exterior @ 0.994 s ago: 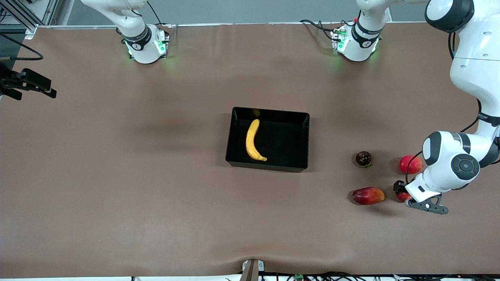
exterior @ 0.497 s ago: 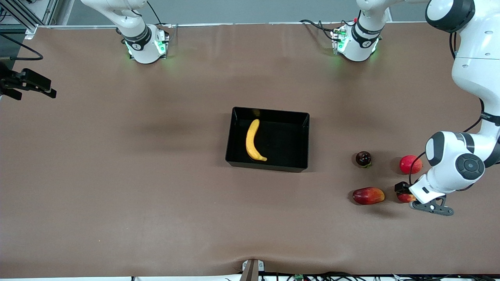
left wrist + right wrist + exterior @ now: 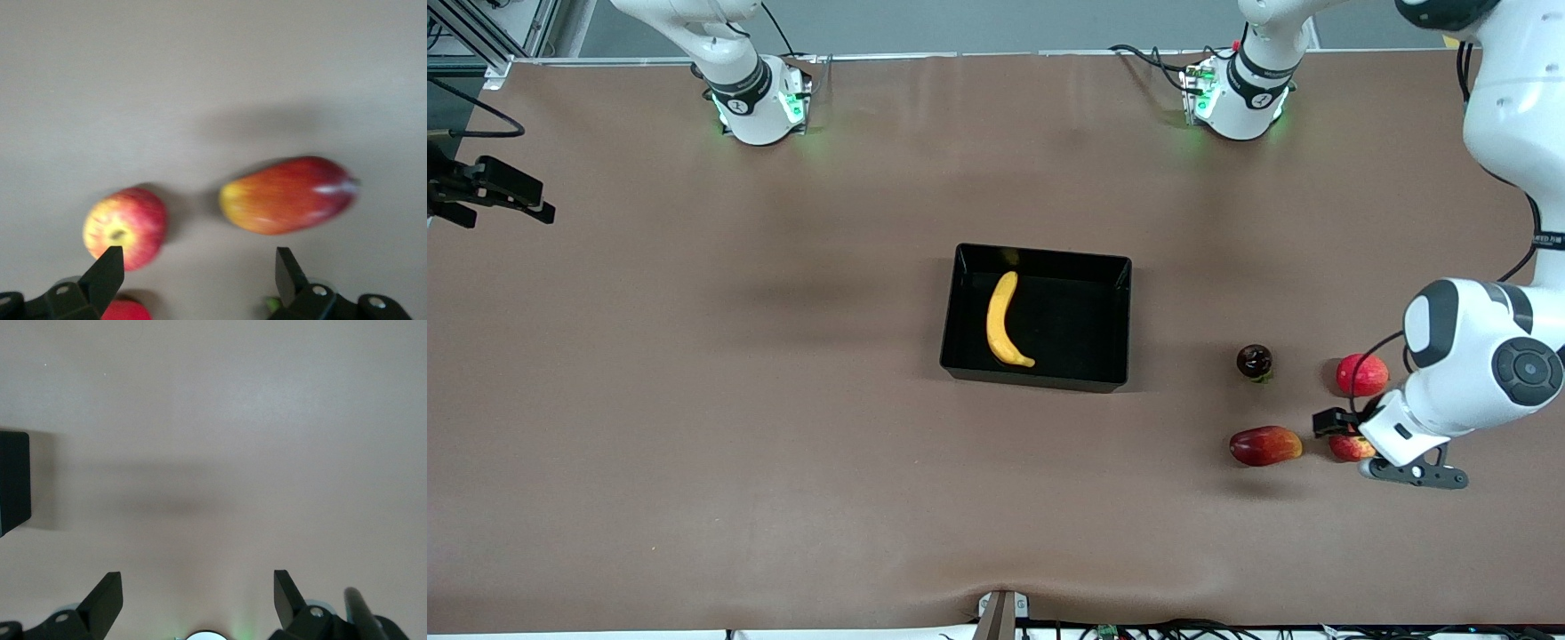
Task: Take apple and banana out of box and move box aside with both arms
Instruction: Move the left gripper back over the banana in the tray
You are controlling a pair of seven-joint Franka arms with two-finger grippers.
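Note:
The black tray sits mid-table with the yellow banana lying in it. The small red apple with yellow streaks lies on the table near the left arm's end, beside the mango-like fruit. My left gripper hangs low over these two, open and empty. In the left wrist view the apple is just off one fingertip of the left gripper, not between the fingers. My right gripper is open and empty, waiting high over bare table; its fingers show at the far left edge of the front view.
A plainer red round fruit and a dark round fruit lie farther from the front camera than the apple. The mango-like fruit fills the middle of the left wrist view. A tray corner shows in the right wrist view.
The left arm's wrist has shifted slightly toward its end of the table, so more of the apple shows. The fruits, tray and right arm have not moved.

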